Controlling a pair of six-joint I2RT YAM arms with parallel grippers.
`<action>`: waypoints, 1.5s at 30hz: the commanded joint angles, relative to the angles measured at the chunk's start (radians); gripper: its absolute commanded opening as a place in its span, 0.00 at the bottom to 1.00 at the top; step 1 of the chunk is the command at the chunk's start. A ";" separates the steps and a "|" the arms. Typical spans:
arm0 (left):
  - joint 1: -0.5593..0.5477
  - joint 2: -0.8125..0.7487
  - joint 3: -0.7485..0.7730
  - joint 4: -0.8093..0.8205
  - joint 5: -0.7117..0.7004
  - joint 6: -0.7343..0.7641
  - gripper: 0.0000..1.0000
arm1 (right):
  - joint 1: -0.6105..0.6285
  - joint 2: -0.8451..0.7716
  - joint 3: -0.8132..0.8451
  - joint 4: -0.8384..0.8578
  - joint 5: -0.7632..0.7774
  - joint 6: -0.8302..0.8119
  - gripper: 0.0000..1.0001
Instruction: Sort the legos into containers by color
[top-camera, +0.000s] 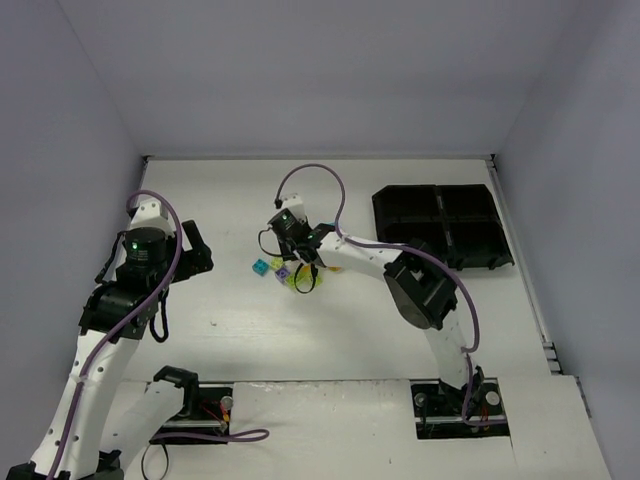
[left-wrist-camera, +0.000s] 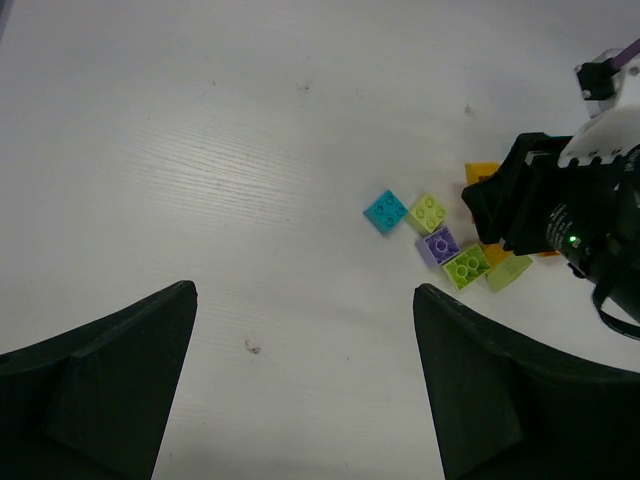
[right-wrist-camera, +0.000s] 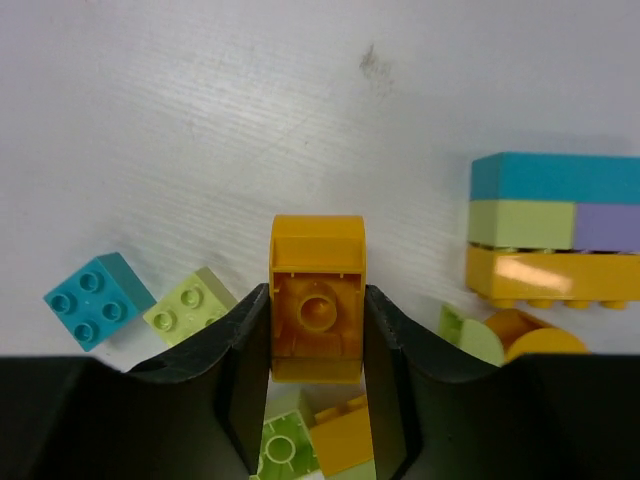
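My right gripper (right-wrist-camera: 318, 300) is shut on an orange brick (right-wrist-camera: 318, 285), held hollow side toward the camera just above the table. In the top view it (top-camera: 297, 268) is over the cluster of legos (top-camera: 278, 270) at the table's middle. Around it lie a cyan brick (right-wrist-camera: 98, 298), a yellow-green brick (right-wrist-camera: 188, 305), more green and orange bricks beneath the fingers, and a stack of cyan, green, purple and orange bricks (right-wrist-camera: 550, 225). My left gripper (left-wrist-camera: 305, 292) is open and empty, well left of the legos (left-wrist-camera: 440, 240). The black four-compartment tray (top-camera: 400, 215) stands at the far right.
White walls close in the table on the left, back and right. The right arm's body (top-camera: 420, 285) stretches between the brick cluster and the tray. The left arm's wrist (top-camera: 140, 260) hangs over the left side of the table.
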 joint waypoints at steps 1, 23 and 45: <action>-0.003 0.008 0.023 0.029 -0.002 0.014 0.82 | -0.068 -0.170 0.055 0.058 0.041 -0.077 0.00; -0.003 0.037 0.015 0.056 0.031 0.005 0.82 | -0.588 -0.175 -0.037 0.119 0.005 -0.187 0.04; -0.003 0.065 0.009 0.073 0.053 -0.015 0.82 | -0.608 -0.150 -0.070 0.111 -0.092 -0.175 0.46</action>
